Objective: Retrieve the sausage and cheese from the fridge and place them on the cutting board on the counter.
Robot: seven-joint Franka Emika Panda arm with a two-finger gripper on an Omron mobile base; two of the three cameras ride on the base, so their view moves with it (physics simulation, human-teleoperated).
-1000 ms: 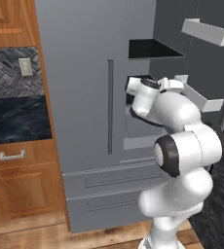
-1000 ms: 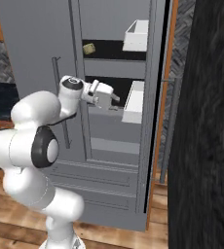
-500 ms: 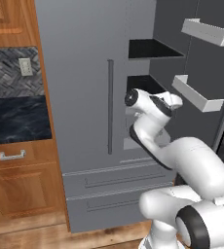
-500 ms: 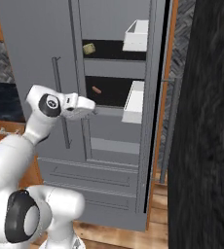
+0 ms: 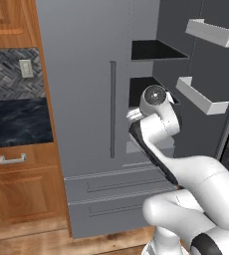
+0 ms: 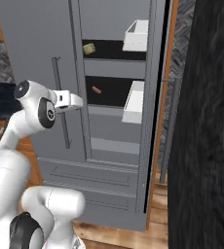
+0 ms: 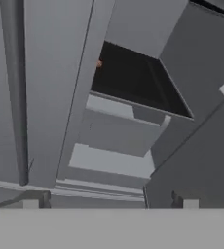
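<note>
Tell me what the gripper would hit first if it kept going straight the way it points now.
Probably the fridge interior below the dark shelf holding the sausage; the open gripper aims under it, though depth is unclear.

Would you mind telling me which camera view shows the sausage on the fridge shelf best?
The right base view: the sausage lies in plain sight on the dark middle shelf. The hand view catches just an orange sliver at the door edge. In the left base view I cannot make it out.

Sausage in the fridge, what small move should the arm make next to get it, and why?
Probably reach forward and to the right, into the open compartment, toward the sausage. The fridge's right door stands open, the sausage lies on the dark middle shelf, and the gripper is open, empty and still outside, in front of the closed left door. The cheese sits one shelf higher.
</note>
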